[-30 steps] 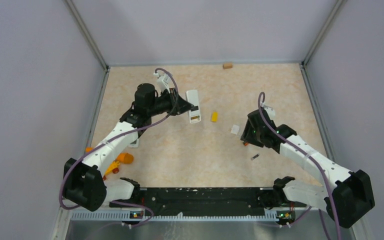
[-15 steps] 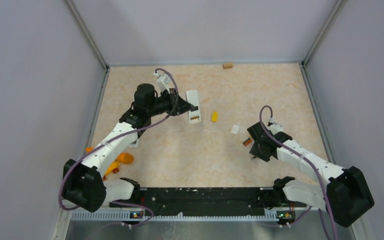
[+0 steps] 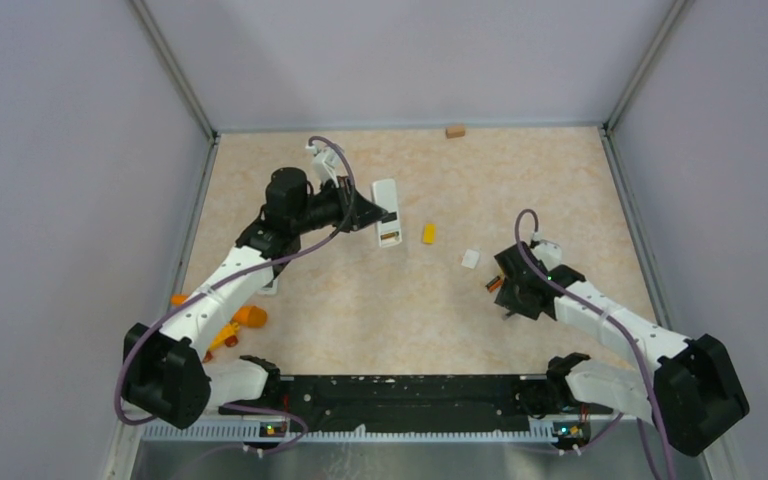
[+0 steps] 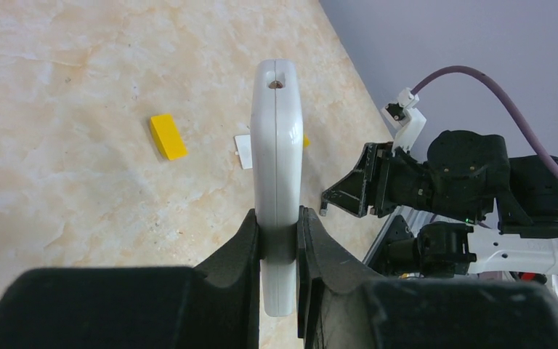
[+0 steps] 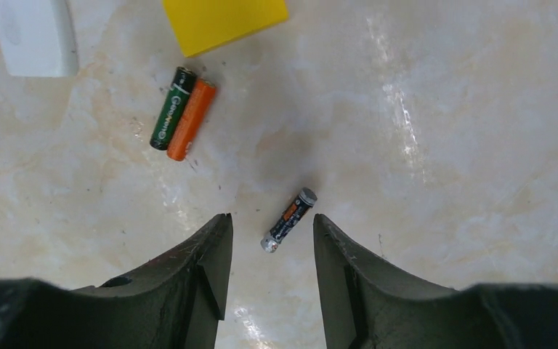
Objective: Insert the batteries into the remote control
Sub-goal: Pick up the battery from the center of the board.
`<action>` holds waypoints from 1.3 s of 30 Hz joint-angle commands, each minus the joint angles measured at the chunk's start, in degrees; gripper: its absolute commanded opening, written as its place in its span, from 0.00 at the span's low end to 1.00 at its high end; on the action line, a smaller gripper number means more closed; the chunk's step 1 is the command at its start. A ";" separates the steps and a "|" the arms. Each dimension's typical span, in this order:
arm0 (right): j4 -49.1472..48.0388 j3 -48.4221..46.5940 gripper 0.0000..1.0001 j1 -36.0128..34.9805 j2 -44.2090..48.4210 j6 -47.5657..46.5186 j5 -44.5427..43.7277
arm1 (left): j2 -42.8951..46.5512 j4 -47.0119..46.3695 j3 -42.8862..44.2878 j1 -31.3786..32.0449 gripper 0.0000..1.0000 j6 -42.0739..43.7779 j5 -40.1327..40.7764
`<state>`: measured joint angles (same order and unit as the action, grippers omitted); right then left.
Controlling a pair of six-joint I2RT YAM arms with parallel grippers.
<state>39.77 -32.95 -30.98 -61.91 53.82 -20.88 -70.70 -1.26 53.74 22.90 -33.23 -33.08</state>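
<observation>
1. Top view: the right gripper is now sitting nearer the arm bases than a second ago and is covering the spot where a dark battery was lying. The left gripper and the remote are keeping their place.
2. Top view: the remote is held in the air by the left gripper, over the far centre-left of the table. A yellow block is lying just to its right.
3. Left wrist view: the left gripper is clamping the remote near one end, with the remote's narrow edge facing the camera.
4. Right wrist view: the right gripper is standing with its jaws apart. The dark battery is lying between the fingertips and is touching neither.
5. Right wrist view: a green-and-black battery and an orange battery are lying side by side, touching, farther out near the yellow block.
</observation>
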 commanded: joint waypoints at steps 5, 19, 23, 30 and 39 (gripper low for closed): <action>-17.44 -8.90 0.46 0.40 4.24 -33.95 5.19 | 2.30 -2.13 2.25 -2.15 0.00 -3.09 -0.90; 3.98 -15.11 0.41 0.40 2.70 -90.60 17.50 | 4.41 -1.12 3.02 -10.93 0.00 -9.31 -9.23; 8.64 -10.83 0.43 0.39 6.23 -95.82 23.95 | 5.46 -0.67 2.74 -12.61 0.00 -9.77 -9.98; 10.56 -6.74 0.45 -2.78 6.42 -98.23 24.60 | 6.37 -0.46 2.01 -13.83 0.00 -10.11 -8.86; 3.19 1.10 0.50 -6.24 10.18 -100.73 21.15 | 5.80 -3.06 0.79 -13.97 0.00 -11.84 -9.41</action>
<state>47.75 -33.34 -36.56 -54.30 -44.01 1.02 -66.00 0.12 54.54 9.39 -43.70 -41.17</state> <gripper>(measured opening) 0.487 0.202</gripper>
